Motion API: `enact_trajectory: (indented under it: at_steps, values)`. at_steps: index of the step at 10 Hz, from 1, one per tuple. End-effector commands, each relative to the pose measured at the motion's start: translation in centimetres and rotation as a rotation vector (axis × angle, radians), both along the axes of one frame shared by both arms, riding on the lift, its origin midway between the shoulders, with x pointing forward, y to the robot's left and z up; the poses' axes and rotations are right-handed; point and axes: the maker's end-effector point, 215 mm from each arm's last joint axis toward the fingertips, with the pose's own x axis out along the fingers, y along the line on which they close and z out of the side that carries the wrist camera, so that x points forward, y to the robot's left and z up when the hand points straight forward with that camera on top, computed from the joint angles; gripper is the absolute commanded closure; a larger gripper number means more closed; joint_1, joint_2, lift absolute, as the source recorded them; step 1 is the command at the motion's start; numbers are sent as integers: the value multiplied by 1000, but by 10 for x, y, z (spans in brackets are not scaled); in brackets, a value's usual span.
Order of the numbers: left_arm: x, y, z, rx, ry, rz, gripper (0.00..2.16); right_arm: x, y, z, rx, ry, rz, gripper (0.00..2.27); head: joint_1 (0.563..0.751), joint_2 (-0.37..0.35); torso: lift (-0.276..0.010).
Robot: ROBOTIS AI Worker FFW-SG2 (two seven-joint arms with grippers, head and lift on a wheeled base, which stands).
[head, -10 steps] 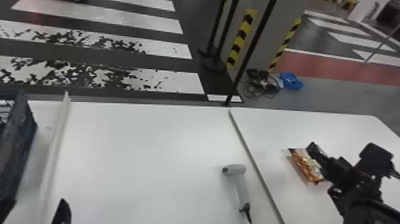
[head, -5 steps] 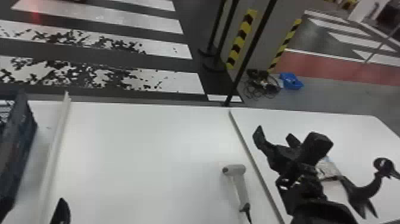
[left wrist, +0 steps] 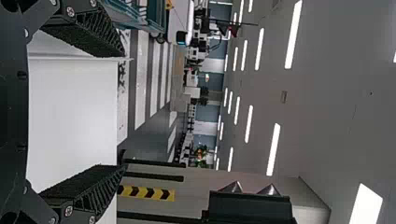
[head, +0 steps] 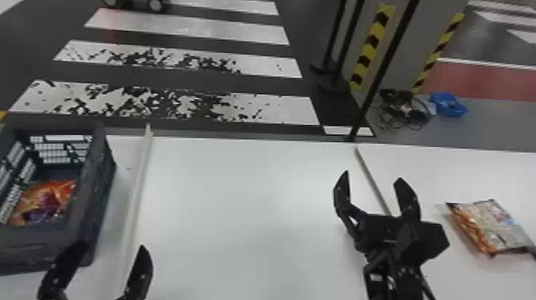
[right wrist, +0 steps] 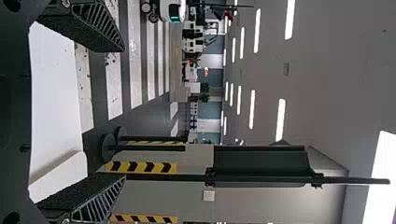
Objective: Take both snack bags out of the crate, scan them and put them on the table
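Observation:
An orange snack bag with a purple patch lies inside the dark crate at the left. My left gripper is open beside the crate's near right corner, one finger overlapping that corner in the head view. In its wrist view the left gripper has nothing between its fingers. The other snack bag rests flat on the table at the far right. My right gripper stands open and empty to the left of that bag, over the divider; in its wrist view the right gripper has widely parted fingers.
A raised white strip runs along the table beside the crate. A thin divider crosses the table near the right gripper. Beyond the far edge stand black posts, with cables and a blue item on the floor.
The head view has swung left, bringing the crate's inside into sight. My right gripper has moved left, away from the bag on the table, and its arm now covers where the scanner lay.

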Motion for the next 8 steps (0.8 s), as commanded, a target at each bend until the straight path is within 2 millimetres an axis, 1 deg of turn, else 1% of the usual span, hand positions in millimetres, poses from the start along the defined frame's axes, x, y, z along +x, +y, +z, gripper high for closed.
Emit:
enact_trajectory:
  at_steps: [1,2,3,4,5,6,7,8]
  values:
    - [4,-3,5,5,4,-7,147,-19,38,-9,5,-26,55,39,695,-152,-94]
    - [6,-5,7,11,9,-6,144,-27,56,-23,13,-4,79,43,695,-120,-94]
    - [9,-4,13,8,0,3,144,-37,67,-33,25,17,89,46,695,-91,-94]
    - [10,-2,19,4,-9,21,140,-45,79,-45,29,42,107,49,695,-79,-94]
    - [14,-1,22,3,-4,27,140,-50,86,-56,32,65,118,49,695,-54,-94]
    - [16,-1,38,-4,-22,36,140,-52,90,-63,32,81,126,49,695,-32,-94]
    - [23,-1,48,0,-2,38,140,-54,92,-68,30,93,129,56,695,-19,-94]
    - [28,3,65,8,4,45,140,-55,94,-73,31,102,132,63,695,-16,-94]
